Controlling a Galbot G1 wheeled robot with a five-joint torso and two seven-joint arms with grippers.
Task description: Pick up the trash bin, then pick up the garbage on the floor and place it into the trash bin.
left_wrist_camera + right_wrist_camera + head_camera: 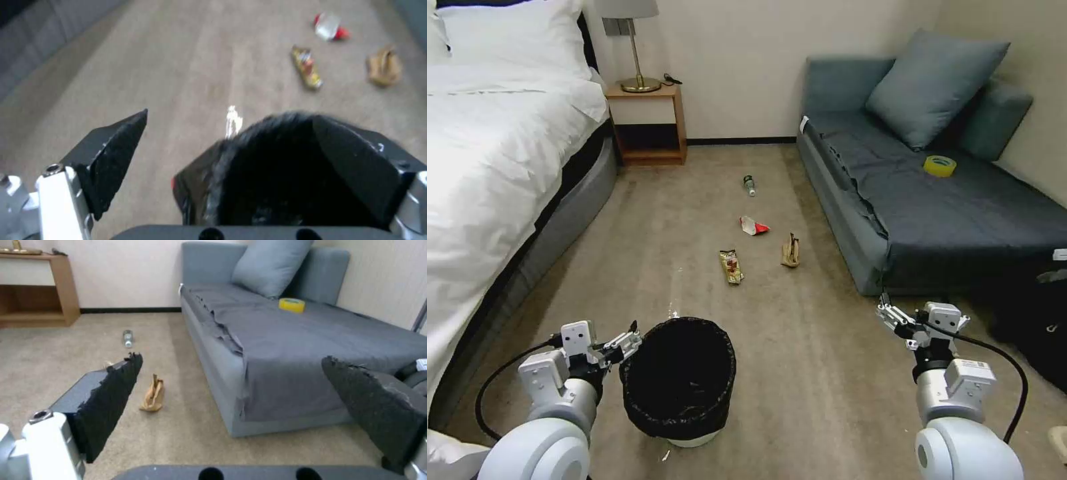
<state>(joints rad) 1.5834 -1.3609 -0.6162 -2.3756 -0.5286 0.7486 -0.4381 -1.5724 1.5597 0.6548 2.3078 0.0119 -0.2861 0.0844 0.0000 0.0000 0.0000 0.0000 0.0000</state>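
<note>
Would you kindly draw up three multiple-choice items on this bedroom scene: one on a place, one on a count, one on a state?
1. Where is the yellow tape roll?
A. on the sofa
B. on the floor
C. on the nightstand

2. How many litter pieces lie on the carpet?
A. two
B. four
C. six

3. How is the right pincer?
A. shut on a wrapper
B. open and empty
C. inside the bin

Answers:
1. A, it rests on the sofa seat.
2. B: bottle, red-and-white wrapper, snack wrapper, crumpled paper.
3. B, the right wrist view shows its fingers spread, nothing between.
</note>
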